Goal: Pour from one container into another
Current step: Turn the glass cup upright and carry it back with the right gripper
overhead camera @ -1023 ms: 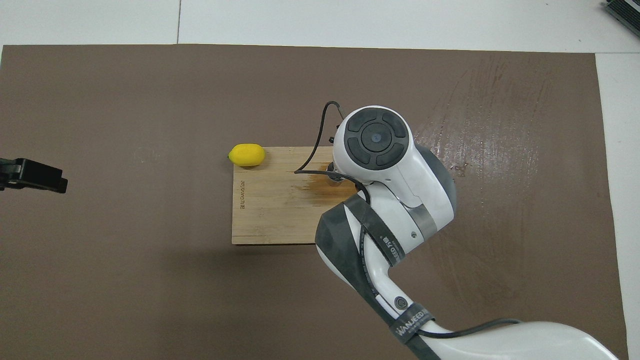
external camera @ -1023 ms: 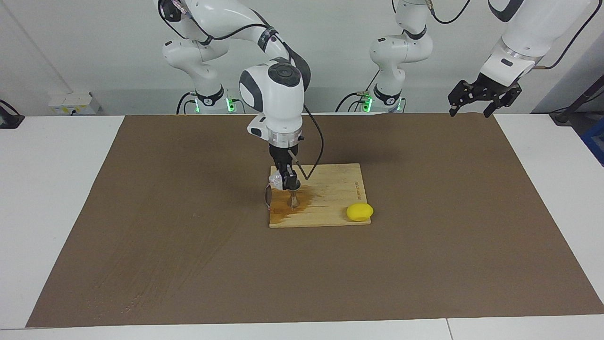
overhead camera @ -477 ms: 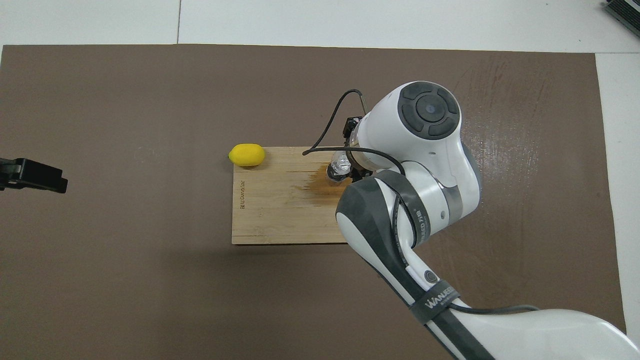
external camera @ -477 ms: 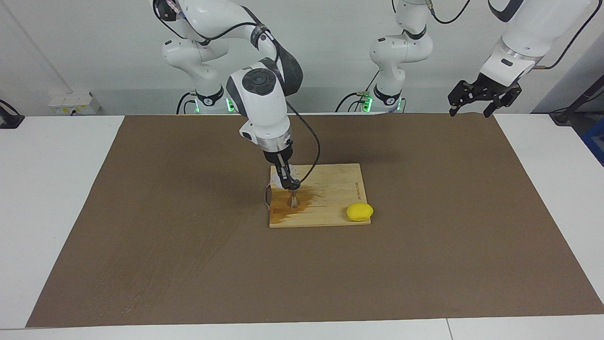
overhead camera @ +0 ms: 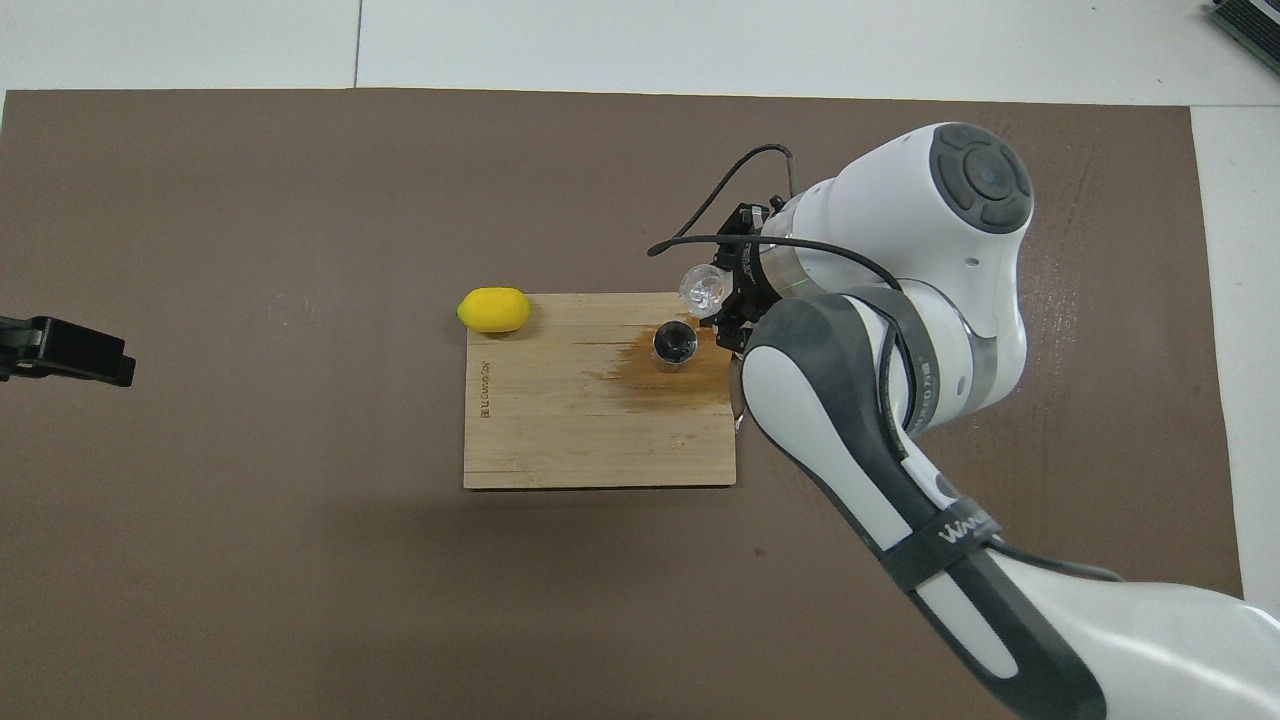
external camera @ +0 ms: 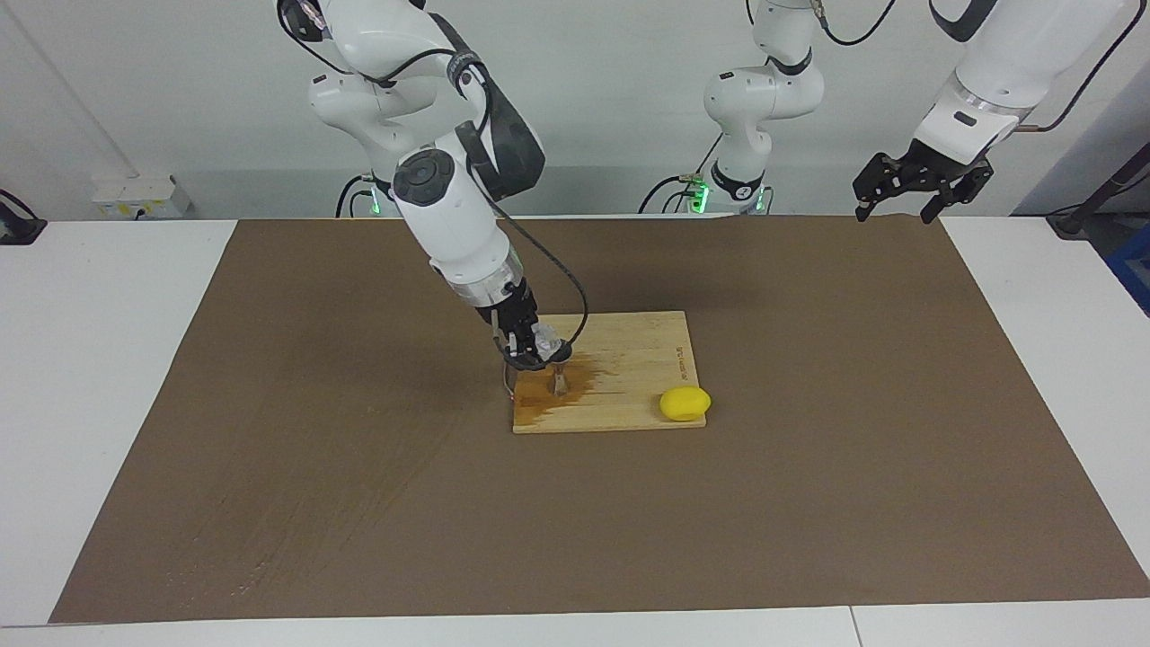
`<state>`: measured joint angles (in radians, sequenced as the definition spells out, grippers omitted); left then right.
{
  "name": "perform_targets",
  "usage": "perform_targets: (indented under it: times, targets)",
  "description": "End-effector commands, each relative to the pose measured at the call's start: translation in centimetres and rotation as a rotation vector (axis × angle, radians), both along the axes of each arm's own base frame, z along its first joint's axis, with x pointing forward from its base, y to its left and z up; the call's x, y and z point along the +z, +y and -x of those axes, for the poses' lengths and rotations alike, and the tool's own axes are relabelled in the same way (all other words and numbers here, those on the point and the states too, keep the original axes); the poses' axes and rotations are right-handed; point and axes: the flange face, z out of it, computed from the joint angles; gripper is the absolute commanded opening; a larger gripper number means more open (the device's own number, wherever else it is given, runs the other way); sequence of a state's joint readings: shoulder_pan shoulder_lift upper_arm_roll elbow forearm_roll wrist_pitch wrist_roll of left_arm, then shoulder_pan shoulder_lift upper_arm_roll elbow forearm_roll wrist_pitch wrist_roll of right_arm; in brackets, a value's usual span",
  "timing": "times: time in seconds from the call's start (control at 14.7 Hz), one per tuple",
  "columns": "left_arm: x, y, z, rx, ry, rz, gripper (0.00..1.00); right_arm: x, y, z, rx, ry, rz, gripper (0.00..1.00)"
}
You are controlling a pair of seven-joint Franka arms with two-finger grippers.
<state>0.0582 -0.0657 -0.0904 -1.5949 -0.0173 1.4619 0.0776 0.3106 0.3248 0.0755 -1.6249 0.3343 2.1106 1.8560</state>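
My right gripper [external camera: 532,350] is shut on the small clear glass cup [external camera: 542,342] and holds it tilted well above the wooden board [external camera: 629,346], close beside the jigger. The cup also shows in the overhead view [overhead camera: 705,290], at the tip of the right gripper [overhead camera: 722,305]. The steel hourglass jigger [external camera: 559,382] stands upright on the board inside a wet brown stain; from overhead the jigger [overhead camera: 675,343] shows its dark open mouth. My left gripper [external camera: 903,193] waits open, raised over the left arm's end of the table, and also shows overhead [overhead camera: 60,350].
A yellow lemon [external camera: 685,403] lies at the board's corner toward the left arm's end, farther from the robots; it also shows overhead [overhead camera: 493,309]. The board [overhead camera: 560,430] lies on a brown mat [external camera: 359,449]. A wire loop [external camera: 508,377] hangs at the board's edge.
My right arm's wrist has swung out toward the right arm's end and leaned over. The cup has turned with it and now shows from overhead beside the jigger. The left arm has not moved.
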Motion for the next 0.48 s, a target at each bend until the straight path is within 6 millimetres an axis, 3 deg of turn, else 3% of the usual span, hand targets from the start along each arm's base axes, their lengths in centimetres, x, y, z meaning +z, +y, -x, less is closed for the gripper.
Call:
perform_targets:
  times: [0.0,0.14,0.41]
  targets:
    - [0.0,0.1,0.4,-0.014,0.006,-0.019,1.00,-1.2,-3.6,-1.3,-0.112,-0.018,-0.125,0.00]
    - [-0.1,0.1,0.3,-0.014,0.007,-0.019,1.00,-1.9,-5.7,-1.6,-0.146,-0.011,-0.196,0.00]
    - [0.0,0.1,0.4,-0.014,0.007,-0.019,1.00,-4.3,-11.8,-2.0,-0.209,0.013,-0.298,0.00]
